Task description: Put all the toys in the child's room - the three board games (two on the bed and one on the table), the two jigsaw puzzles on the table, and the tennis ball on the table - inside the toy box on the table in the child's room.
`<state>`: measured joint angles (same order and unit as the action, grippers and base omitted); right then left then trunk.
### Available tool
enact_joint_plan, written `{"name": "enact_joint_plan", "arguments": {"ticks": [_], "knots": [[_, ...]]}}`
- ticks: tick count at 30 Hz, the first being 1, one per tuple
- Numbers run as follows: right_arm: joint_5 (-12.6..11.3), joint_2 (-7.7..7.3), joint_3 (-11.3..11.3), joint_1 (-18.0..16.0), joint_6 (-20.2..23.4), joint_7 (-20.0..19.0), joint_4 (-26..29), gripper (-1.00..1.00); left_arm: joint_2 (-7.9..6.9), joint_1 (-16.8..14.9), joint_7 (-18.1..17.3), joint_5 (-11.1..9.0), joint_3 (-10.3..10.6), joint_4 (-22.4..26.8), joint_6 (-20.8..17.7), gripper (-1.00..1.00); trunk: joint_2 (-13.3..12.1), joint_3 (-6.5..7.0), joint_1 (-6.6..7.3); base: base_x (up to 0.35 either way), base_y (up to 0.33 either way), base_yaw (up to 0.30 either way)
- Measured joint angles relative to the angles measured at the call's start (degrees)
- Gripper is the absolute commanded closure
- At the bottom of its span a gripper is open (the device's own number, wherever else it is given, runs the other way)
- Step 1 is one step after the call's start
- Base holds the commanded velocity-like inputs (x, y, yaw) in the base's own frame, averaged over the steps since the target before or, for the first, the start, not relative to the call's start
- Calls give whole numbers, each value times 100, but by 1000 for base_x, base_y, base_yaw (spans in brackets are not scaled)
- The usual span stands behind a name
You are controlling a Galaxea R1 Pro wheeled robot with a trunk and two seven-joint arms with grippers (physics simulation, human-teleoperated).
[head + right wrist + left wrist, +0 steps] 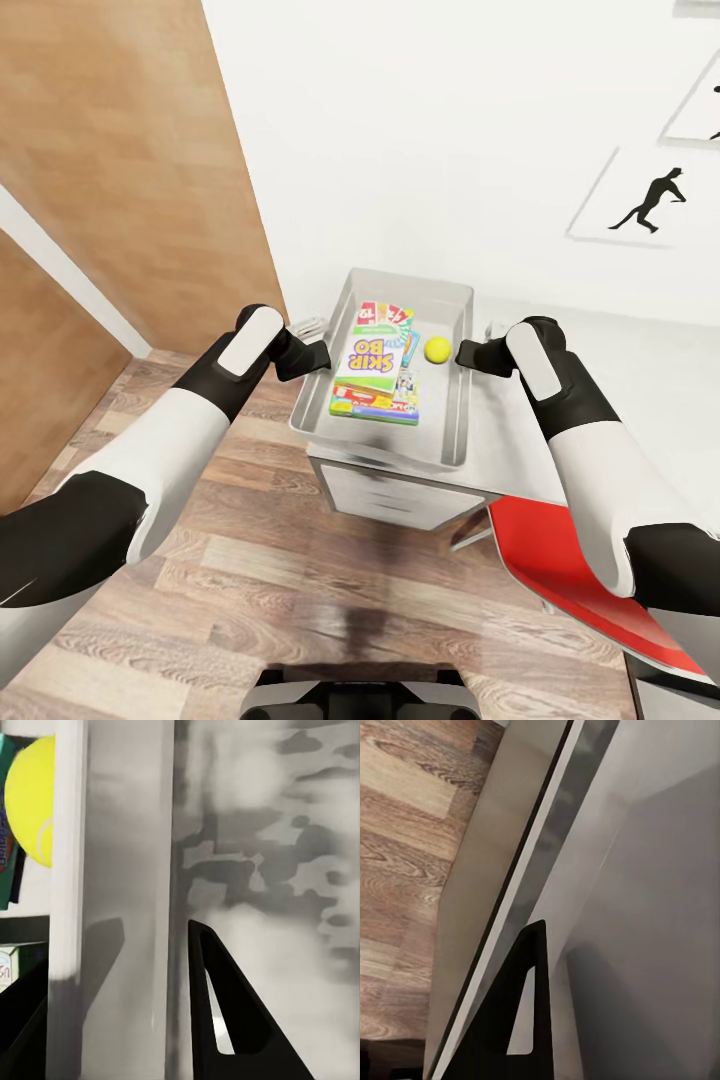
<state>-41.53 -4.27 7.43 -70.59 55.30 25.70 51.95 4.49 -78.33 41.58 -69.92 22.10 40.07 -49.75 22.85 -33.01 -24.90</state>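
Observation:
The pale grey toy box [455,410] rests on the near end of the table [510,440]. Inside lie stacked board games, a yellow-green-red lettered box [370,362] on top and a blue one [408,384] beneath. The tennis ball [437,349] sits beside them and shows in the right wrist view too [31,799]. My left gripper [312,356] is shut on the box's left rim [521,881], one finger [521,1020] against it. My right gripper [468,355] is shut on the right wall [112,907], with a finger [225,1012] outside it. The jigsaw puzzles are hidden.
A red chair [565,575] stands close by on the right, under the table edge. White drawer fronts [400,497] face me below the box. A wooden panel [130,150] fills the left, and a silhouette print [650,200] hangs on the white wall.

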Motion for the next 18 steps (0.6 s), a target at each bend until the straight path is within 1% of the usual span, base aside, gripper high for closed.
{"name": "enact_joint_plan", "arguments": {"ticks": [2,3,4,5,6,18], "knots": [[3,0,3,0,-6,1,-2,100,-2,5,1,-7,8,4,12,100,0,0,2,0,-1,0],[4,0,3,-1,-7,2,-2,100,-3,5,1,-13,13,3,18,-100,0,0,3,0,0,0],[3,-1,5,-3,-4,4,-3,-100,-6,0,-3,-20,41,5,2,-100,0,0,1,0,0,0],[-73,5,0,-10,-119,-8,6,-100,-5,30,-8,-112,42,39,66,-100,1,0,-2,0,0,0],[-77,5,0,-14,-123,-9,8,-100,-7,76,-7,-138,42,113,109,-100,1,0,-3,0,0,0],[-77,4,-1,-45,-123,-8,23,-100,-21,83,-9,-225,36,103,173,-100,0,0,1,0,0,0]]}}
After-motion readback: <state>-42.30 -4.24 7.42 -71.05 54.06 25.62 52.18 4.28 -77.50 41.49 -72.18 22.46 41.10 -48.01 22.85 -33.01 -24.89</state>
